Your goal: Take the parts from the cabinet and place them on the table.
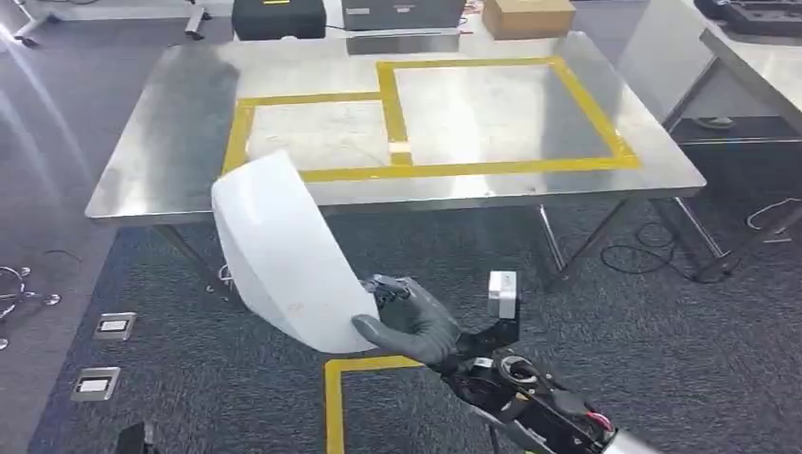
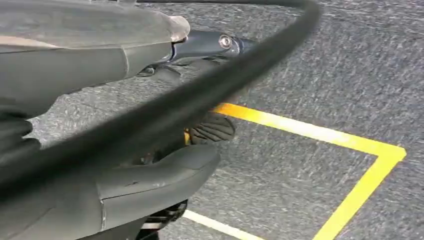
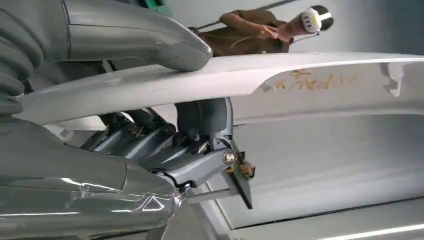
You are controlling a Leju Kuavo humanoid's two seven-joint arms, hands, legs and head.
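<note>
Steel table (image 1: 170, 142) with yellow tape outlines ahead. Curved white panel part (image 1: 284, 251) is held up over the carpet, short of the table's near edge. Right hand (image 1: 416, 322) pinches the panel's lower edge, thumb on top, arm raised forward. Left hand (image 2: 150, 170) hangs over the carpet, fingers curled, nothing in them.

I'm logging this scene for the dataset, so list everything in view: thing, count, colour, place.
curved panel: one, white, held above the floor in front of the table
table: one, steel, ahead, marked with yellow tape in two rectangles
cardboard box: one, brown, beyond the table's far edge
black cases: two, dark, beyond the far edge
floor tape: yellow, on grey carpet
person: one, brown top, white headset, right wrist view
right hand: grips the panel's lower edge
left hand: hangs over the carpet, holding nothing
</note>
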